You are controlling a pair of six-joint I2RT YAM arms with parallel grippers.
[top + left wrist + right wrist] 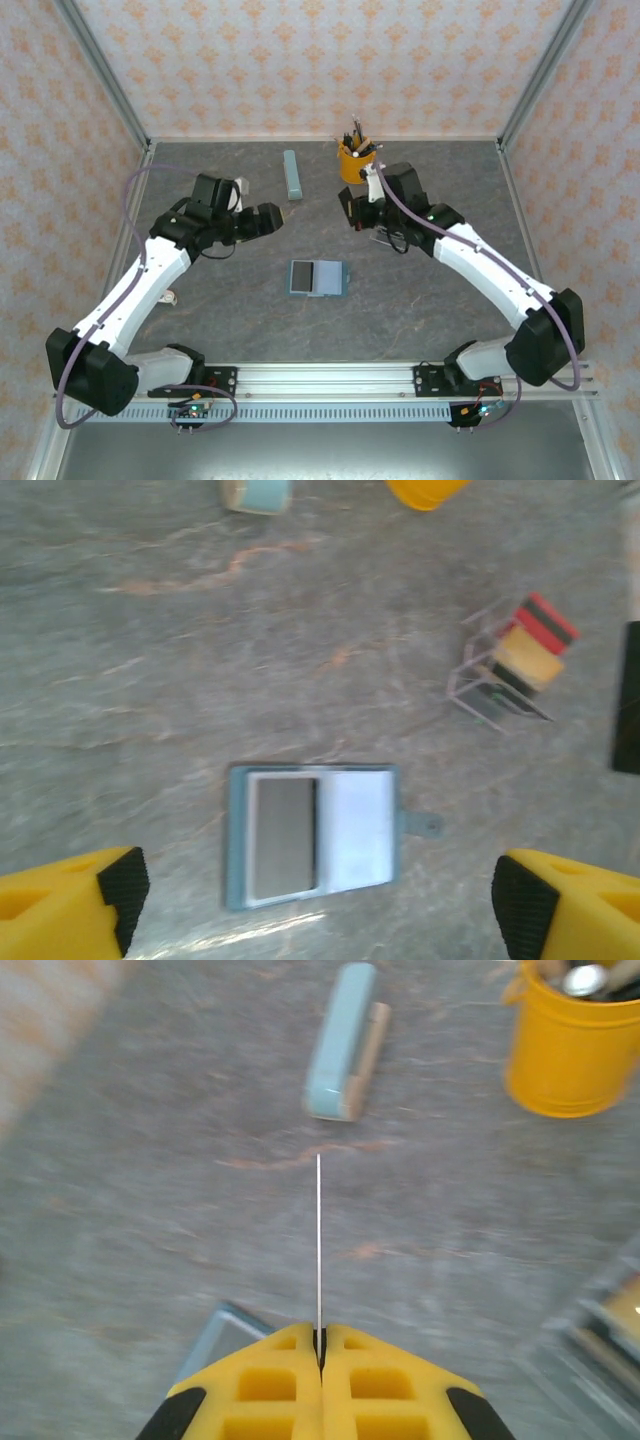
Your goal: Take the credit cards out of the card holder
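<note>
Lower centre in the left wrist view lies the open teal-blue folding card holder (315,835), a dark rectangular credit card (283,837) in its left pocket, the released left gripper (320,905) spread wide above. Beyond, the right gripper (321,1345) is clenched on a thin edge-on card (318,1240); better let go only low over the clear rack (475,690) of red and yellow cards (535,650).

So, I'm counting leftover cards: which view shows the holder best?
Left wrist: the holder lies open, close and whole, a dark card in one pocket. Top external shows it small, from afar; right wrist catches a blurred corner.
</note>
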